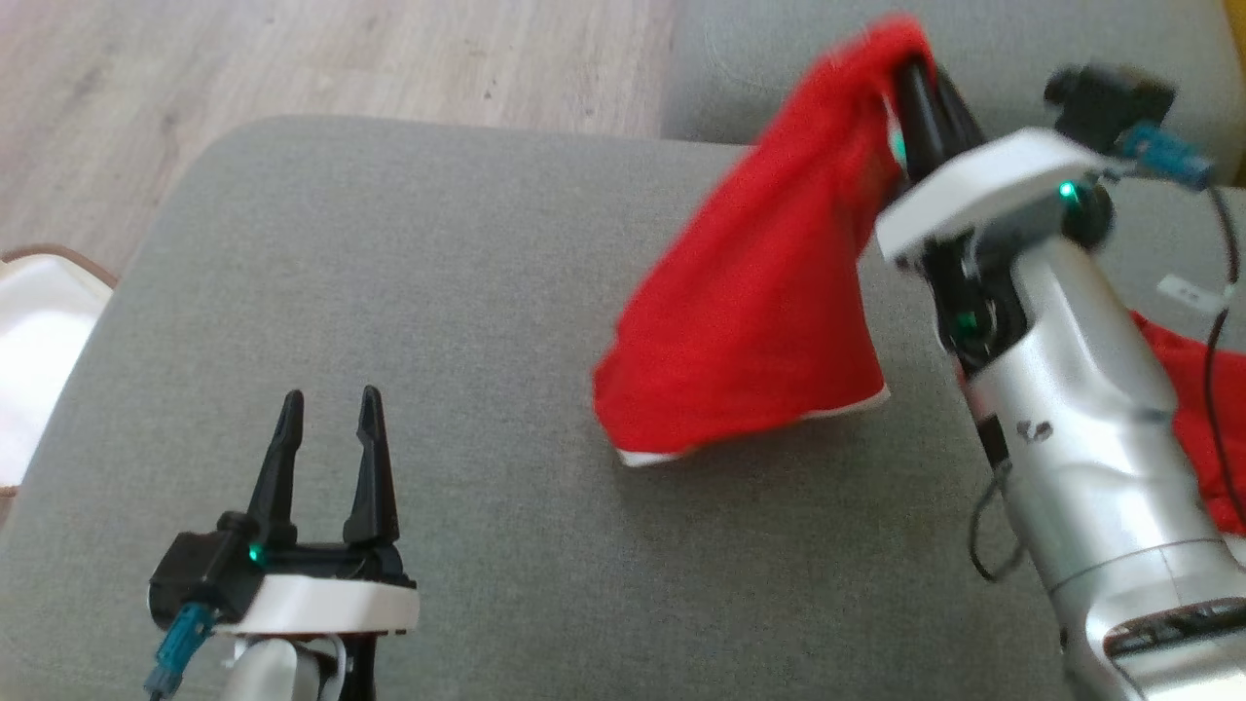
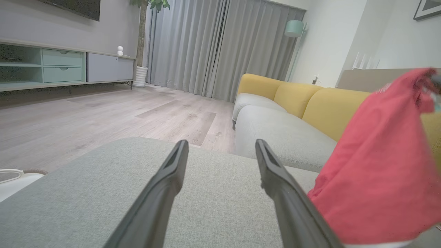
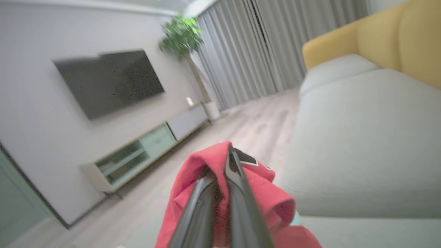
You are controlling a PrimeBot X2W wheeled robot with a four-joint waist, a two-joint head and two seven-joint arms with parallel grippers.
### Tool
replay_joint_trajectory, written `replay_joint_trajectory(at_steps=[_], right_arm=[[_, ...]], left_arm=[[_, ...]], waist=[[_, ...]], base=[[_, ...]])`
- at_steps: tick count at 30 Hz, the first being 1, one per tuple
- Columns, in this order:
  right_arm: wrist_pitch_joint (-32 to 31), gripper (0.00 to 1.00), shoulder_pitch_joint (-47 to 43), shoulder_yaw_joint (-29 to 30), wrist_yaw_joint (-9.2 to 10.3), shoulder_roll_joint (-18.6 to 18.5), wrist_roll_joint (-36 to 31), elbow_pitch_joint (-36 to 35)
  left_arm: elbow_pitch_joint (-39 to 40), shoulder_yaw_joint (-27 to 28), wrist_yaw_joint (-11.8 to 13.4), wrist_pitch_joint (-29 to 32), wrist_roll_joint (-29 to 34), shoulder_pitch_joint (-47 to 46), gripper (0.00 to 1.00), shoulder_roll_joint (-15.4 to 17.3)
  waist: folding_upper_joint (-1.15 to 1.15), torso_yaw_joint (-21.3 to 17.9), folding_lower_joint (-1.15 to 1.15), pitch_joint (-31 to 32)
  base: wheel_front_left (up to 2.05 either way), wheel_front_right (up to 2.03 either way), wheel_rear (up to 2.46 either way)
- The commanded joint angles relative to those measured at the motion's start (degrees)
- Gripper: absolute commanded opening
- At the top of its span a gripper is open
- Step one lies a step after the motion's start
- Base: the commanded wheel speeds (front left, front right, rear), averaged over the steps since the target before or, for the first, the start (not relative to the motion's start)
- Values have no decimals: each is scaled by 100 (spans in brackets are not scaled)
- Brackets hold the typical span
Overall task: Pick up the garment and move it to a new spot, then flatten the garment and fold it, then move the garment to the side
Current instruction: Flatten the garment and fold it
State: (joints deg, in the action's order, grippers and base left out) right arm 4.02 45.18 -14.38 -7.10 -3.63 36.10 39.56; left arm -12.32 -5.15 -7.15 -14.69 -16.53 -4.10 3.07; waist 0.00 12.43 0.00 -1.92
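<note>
1. Your right gripper (image 1: 920,83), upper right in the head view, is clamped on the red garment (image 1: 759,321), probably to carry it to its new spot.
2. The garment's white-edged hem hangs centre right, low over the grey cushion (image 1: 438,273).
3. Your left gripper (image 1: 329,404), lower left, has its fingers apart and holds nothing, ready to help flatten.
4. Wood floor (image 1: 341,58) lies upper left, and a yellow sofa (image 2: 327,103) stands beyond.

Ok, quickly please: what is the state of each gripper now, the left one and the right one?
Left gripper: jaws open, holding nothing.
Right gripper: jaws shut on the red garment.
</note>
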Motion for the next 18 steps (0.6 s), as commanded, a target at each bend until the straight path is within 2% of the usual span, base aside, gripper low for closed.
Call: replay_joint_trajectory(at_steps=[1, 2, 3, 6, 9, 13, 18], right_arm=[[-112, 0, 217, 192, -39, 72, -655, 430], [-80, 13, 265, 327, -39, 6, -1159, 800], [-33, 100, 307, 459, -39, -46, -1623, 1126], [7, 100, 407, 809, -39, -6, -2336, 1792], [210, 100, 524, 1083, -39, 32, -2711, 2068], [567, 100, 562, 1309, -39, 58, -2943, 2141], [915, 100, 321, 1231, -39, 68, -3103, 1892]], left_arm=[[232, 235, -28, -30, 35, -190, 100, 7], [226, 224, -29, -30, 41, -203, 100, 6], [219, 204, -29, -30, 46, -227, 100, 5], [221, 153, -30, -30, 29, -322, 100, 0], [239, 141, -32, -30, 12, -384, 100, -2], [245, 158, -32, -30, 12, -399, 100, -3], [281, 140, -33, -30, -12, -370, 100, -5]], waist=[[0, -59, 0, -111], [0, -72, 0, -152], [0, -73, 0, -186], [0, -92, 0, -291], [0, -154, 0, -363], [0, -267, 0, -360], [0, -417, 0, -267]], base=[[0, 0, 0], [0, 0, 0], [0, 0, 0], [0, 0, 0], [0, 0, 0], [0, 0, 0], [0, 0, 0]])
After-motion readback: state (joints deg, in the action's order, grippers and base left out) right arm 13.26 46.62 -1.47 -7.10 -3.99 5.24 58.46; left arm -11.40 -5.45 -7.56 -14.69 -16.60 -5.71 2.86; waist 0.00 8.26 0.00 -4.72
